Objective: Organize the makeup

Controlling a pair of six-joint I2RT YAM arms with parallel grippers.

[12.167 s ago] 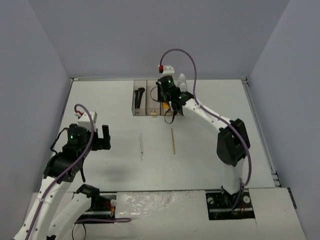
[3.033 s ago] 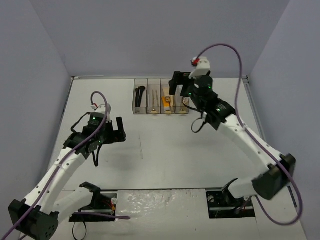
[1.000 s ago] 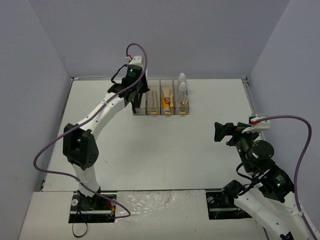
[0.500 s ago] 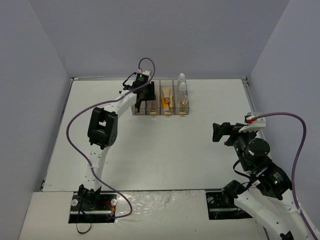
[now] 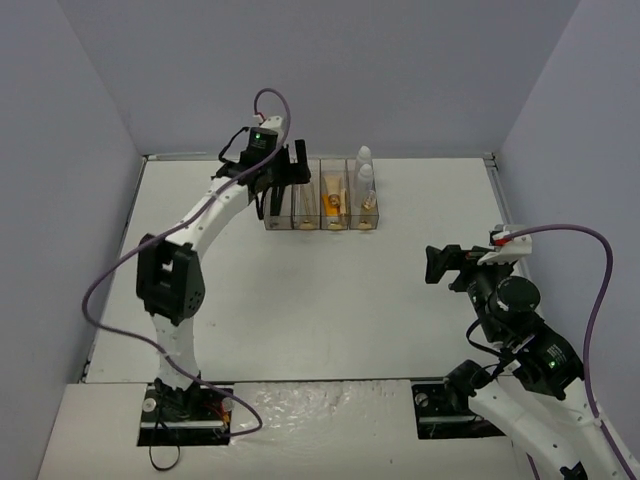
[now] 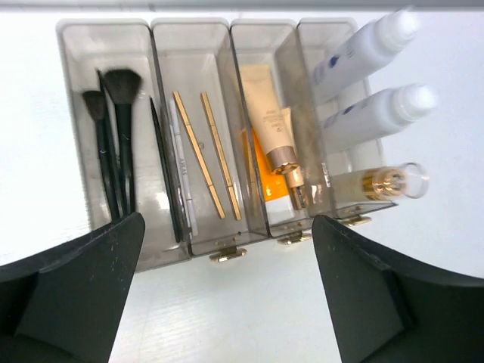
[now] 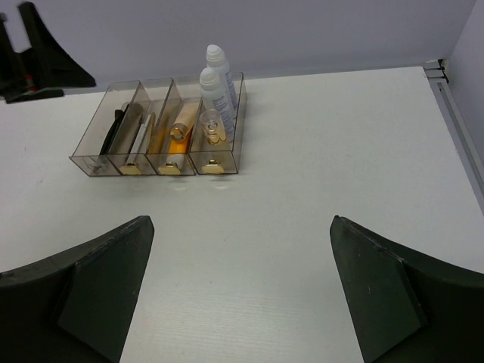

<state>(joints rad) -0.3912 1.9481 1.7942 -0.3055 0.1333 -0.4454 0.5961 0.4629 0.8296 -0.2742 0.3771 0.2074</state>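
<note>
Makeup [image 6: 198,151] lying in the clear smoky box [image 6: 189,26] at the far side of the table [image 5: 350,300], black brushes [image 6: 113,144] leftmost, tan sticks [image 6: 219,151] next, tubes [image 6: 272,128], white bottles [image 6: 370,117] rightmost, left gripper [image 6: 227,302] above it, jaws wide, empty, right gripper [image 7: 242,295] well apart, jaws wide, empty

White bottles [image 6: 363,51]: you see small blue print on the side of each, too fine to read.
Beige tube [image 6: 268,113]: a few lines of tiny dark print run along its body, and you cannot make out a word.
White stick [image 6: 184,172]: dark lettering runs along it, but the letters stay illegible to you.
Top and right wrist views: nothing you can read.
</note>
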